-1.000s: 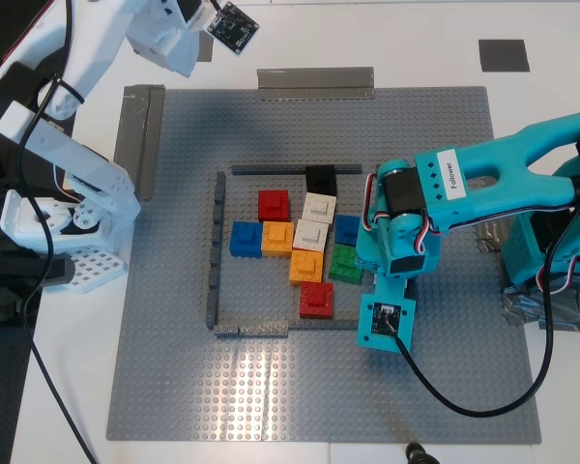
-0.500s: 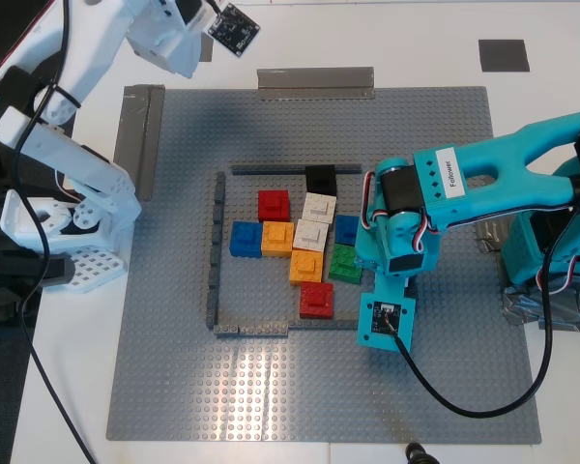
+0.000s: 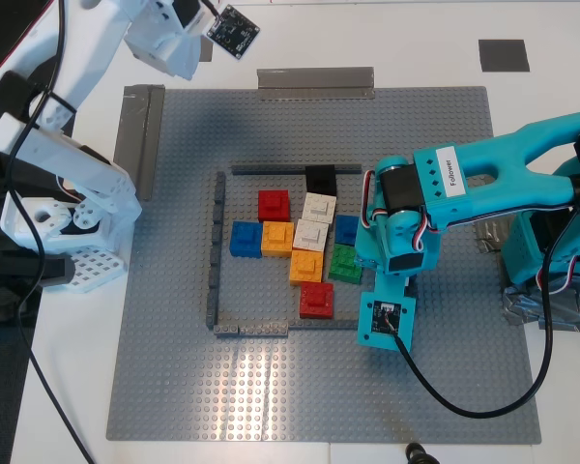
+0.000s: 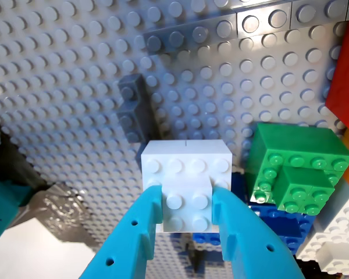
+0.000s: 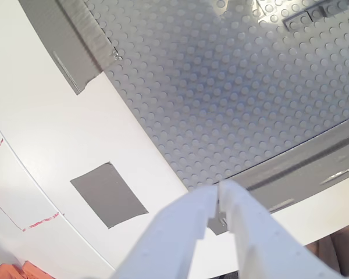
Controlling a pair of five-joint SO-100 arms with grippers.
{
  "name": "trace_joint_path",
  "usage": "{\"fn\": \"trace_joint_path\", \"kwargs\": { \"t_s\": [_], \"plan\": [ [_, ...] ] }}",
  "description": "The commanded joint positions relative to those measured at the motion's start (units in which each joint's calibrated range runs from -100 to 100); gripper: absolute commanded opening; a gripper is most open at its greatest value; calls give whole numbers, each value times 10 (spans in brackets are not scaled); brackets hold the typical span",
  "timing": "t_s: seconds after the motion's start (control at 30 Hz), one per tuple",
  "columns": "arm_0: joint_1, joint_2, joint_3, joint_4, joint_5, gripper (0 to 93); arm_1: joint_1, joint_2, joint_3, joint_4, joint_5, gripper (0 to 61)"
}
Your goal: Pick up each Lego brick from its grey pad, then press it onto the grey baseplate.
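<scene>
My first gripper [image 4: 187,197], the teal one, is shut on a white Lego brick [image 4: 186,186] held just over the grey baseplate [image 4: 58,70], beside a green brick [image 4: 296,165] and partly over a blue one [image 4: 279,218]. Whether it touches the studs cannot be told. In the exterior view the teal arm [image 3: 396,232] hides this brick, right of the brick cluster on the baseplate [image 3: 271,406]. My second gripper [image 5: 215,200], white, is shut on nothing, high beyond the plate's edge near a grey pad [image 5: 109,193]. Another grey pad [image 3: 504,54] lies bare at the exterior view's upper right.
Inside the dark grey brick outline [image 3: 216,251] sit red [image 3: 274,204], white [image 3: 319,207], blue [image 3: 245,238], orange [image 3: 277,237], green [image 3: 344,263] and black [image 3: 320,177] bricks. Grey tape strips [image 3: 315,81] border the plate. A silver tape wad [image 3: 551,309] lies by the teal base.
My second arm has drifted slightly toward the exterior view's left. The first arm and the bricks have stayed where they were.
</scene>
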Motion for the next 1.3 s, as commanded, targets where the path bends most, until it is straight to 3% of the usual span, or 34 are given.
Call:
{"fn": "trace_joint_path", "kwargs": {
  "t_s": [0.0, 1.27],
  "plan": [
    [-4, -1, -25, -2, -1, 0, 8, -45, 5, 2, 3, 2],
    [17, 46, -17, -28, 0, 0, -8, -118, 91, 3, 0, 2]
  ]
}}
